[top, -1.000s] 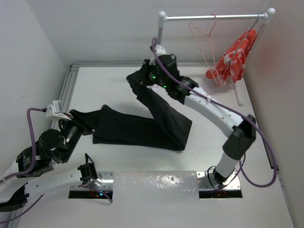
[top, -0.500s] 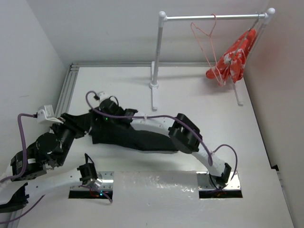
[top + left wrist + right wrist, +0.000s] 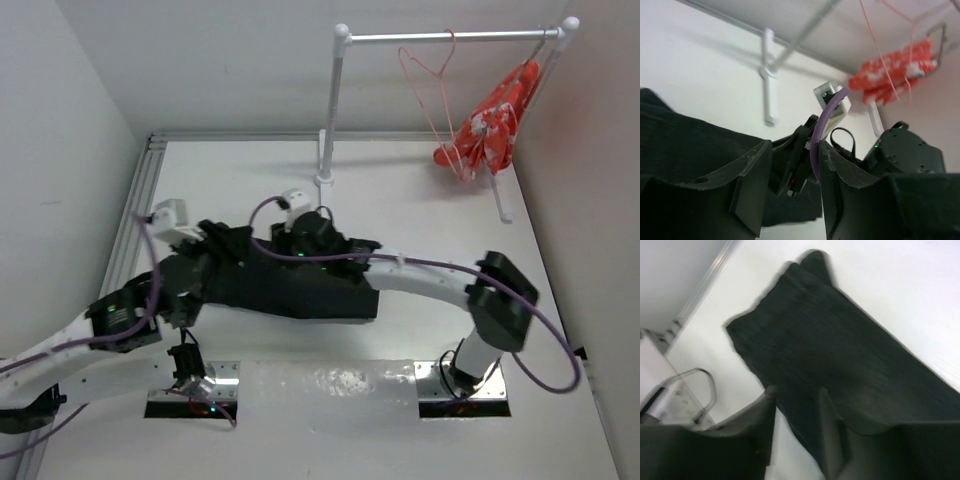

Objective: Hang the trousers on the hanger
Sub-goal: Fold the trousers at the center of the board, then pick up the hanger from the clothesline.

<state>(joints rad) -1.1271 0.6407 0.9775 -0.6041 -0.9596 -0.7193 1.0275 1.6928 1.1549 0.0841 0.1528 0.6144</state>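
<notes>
One dark heap of trousers [image 3: 310, 290]; hanger [image 3: 437, 95] on rail [image 3: 480, 36].

White clothes rack [image 3: 390, 38] at the far right part of the table [image 3: 420, 200], with one horizontal bar on two upright posts, each on a small foot. Bunched orange-red bundle [image 3: 487, 132] with white marks, hanging at the right end of that bar. Aluminium rail [image 3: 140, 200] along the left table edge. Translucent sheet [image 3: 330, 385] at the near edge. Plain white walls [image 3: 200, 60] around.

Black-and-white arms [image 3: 425, 280], purple cables [image 3: 820, 122]
</notes>
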